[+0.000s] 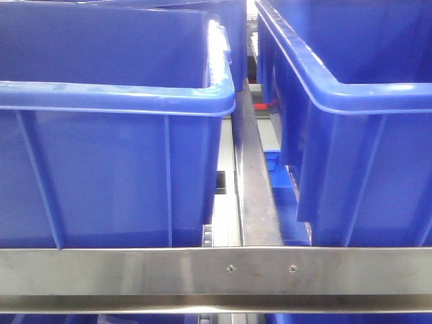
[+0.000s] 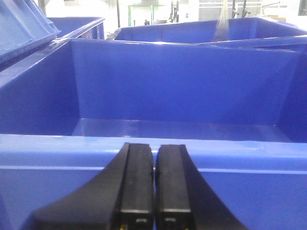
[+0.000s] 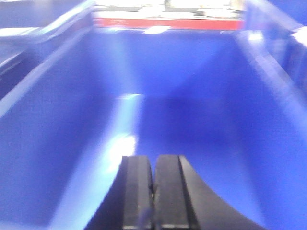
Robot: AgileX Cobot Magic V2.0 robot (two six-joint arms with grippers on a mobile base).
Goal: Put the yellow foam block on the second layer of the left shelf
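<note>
Both pincers, left gripper [image 2: 154, 191] and right gripper [image 3: 153, 196], sit pressed together, empty; you see no yellow block, so its direction stays unknown.

yellow foam block | not visible in any view | look, pose, position: cannot tell

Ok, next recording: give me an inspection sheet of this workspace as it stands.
Surface: steel shelf rail across the front, bins standing behind it.
Job's things: yellow block nothing seen in any view.
Clutter: left bin and right bin, both blue; the parts of the bin interiors the wrist views show are bare.
Grippers: left gripper shut, at a bin rim; right gripper shut, over a bin, view blurred.
Cables: nothing seen.
Surroundings: more blue bins beyond.
</note>
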